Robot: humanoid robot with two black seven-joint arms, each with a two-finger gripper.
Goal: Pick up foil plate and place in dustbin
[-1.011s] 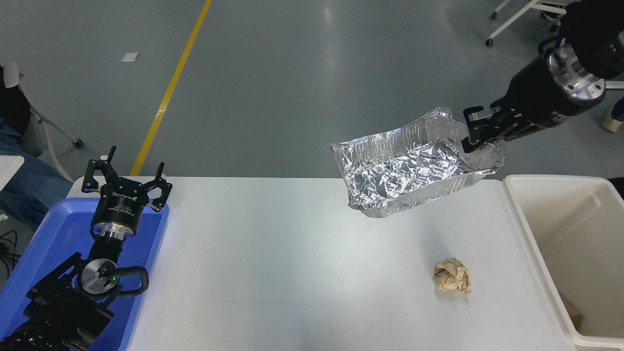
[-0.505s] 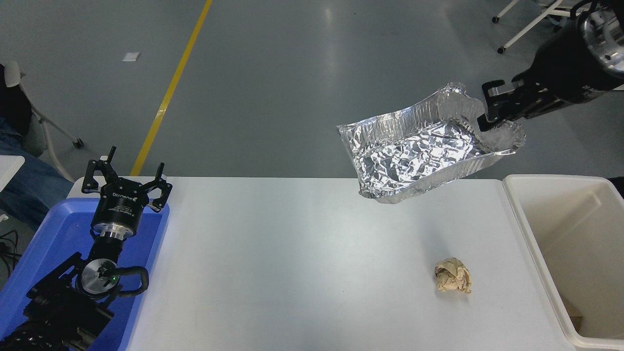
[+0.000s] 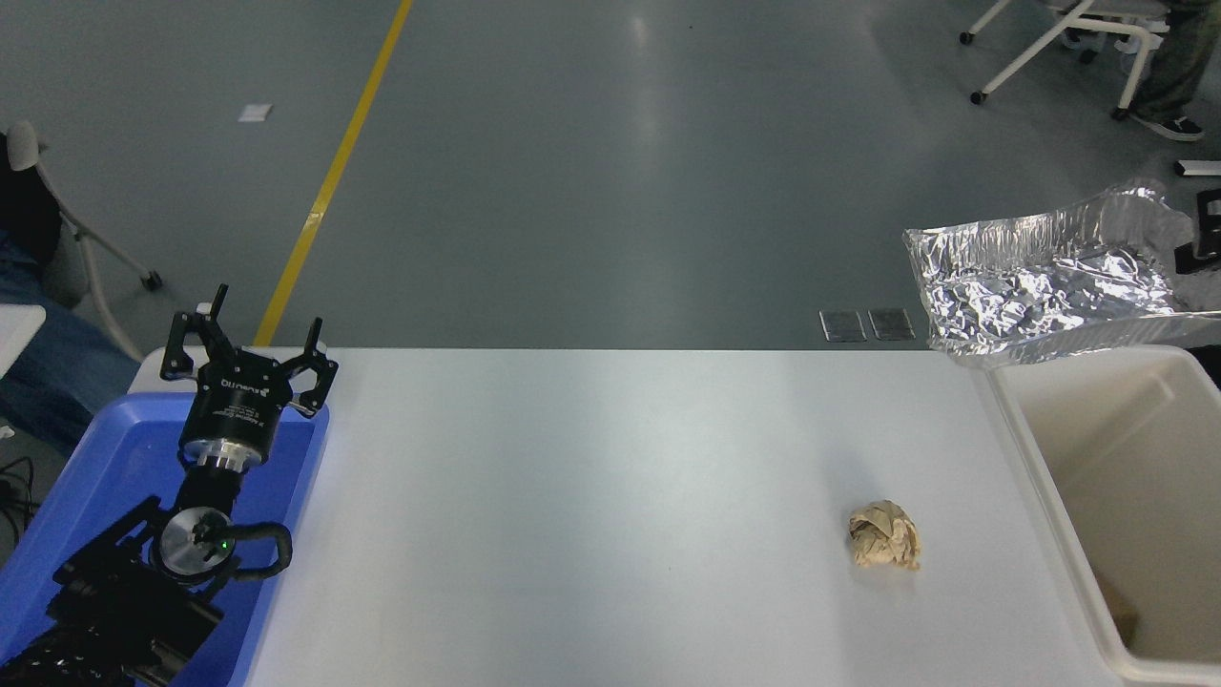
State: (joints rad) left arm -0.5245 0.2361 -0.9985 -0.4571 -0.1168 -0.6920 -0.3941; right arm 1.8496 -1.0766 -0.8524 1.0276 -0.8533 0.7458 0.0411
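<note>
The foil plate (image 3: 1045, 281) is a crinkled silver tray that hangs in the air at the right, over the far-left corner of the dustbin (image 3: 1145, 448). The dustbin is a cream-white bin at the table's right end. My right gripper (image 3: 1204, 234) shows only as black parts at the picture's right edge. It is shut on the plate's right rim, and the rest of the arm is out of view. My left gripper (image 3: 258, 329) is parked at the lower left over a blue tray, open and empty.
A crumpled brown paper ball (image 3: 885, 536) lies on the white table (image 3: 591, 496), left of the bin. The blue tray (image 3: 105, 468) lies at the table's left end. A seated person's leg (image 3: 38, 353) shows at the far left. Chair legs (image 3: 1049, 38) stand at the top right.
My right gripper has carried the foil plate to the right, from over the table's far edge to above the dustbin's far-left corner. Most of the arm has left the picture. The left arm has not moved.
</note>
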